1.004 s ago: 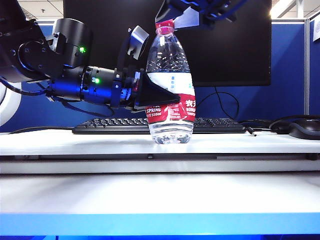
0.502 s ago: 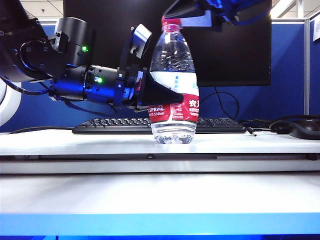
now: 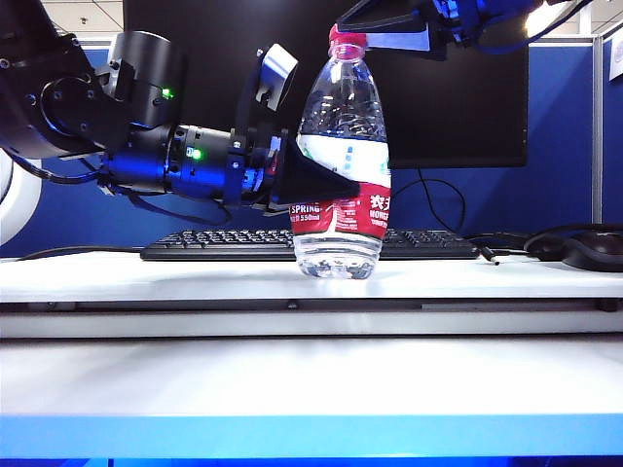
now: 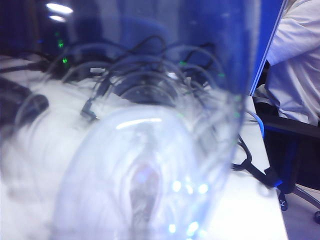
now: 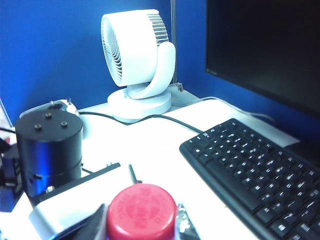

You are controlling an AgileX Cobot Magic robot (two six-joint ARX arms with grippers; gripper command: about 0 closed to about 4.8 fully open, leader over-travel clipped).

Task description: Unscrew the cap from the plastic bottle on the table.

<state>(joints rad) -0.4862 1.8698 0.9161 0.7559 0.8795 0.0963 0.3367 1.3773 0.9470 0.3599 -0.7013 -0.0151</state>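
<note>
On the left of the exterior view, the left arm reaches in level from the side, and the left gripper (image 3: pixel 326 185) is clamped around the labelled middle of the plastic bottle (image 3: pixel 341 165), one dark finger lying across the white-and-red label. The bottle stands on the table (image 3: pixel 195 277) just in front of a black keyboard (image 3: pixel 214 243), its base on the white surface and its body leaning slightly to the right toward the top. In the left wrist view the clear, rippled wall of the bottle (image 4: pixel 150 140) fills nearly the whole picture, blurred and very close, with cables and the white table seen through it. At the top of the bottle sits the cap (image 3: pixel 348 39), still on the neck. The right gripper (image 3: pixel 365 39) comes in from the upper right, in front of the dark monitor (image 3: pixel 448 107), and its fingers close on the cap from both sides. The right wrist view looks down on the round red cap (image 5: pixel 141 211) held between the fingertips, with a white desk fan (image 5: pixel 137 65) and the keyboard (image 5: pixel 250 175) on the table beyond. A black mouse (image 3: pixel 594 251) lies at the far right of the table.
</note>
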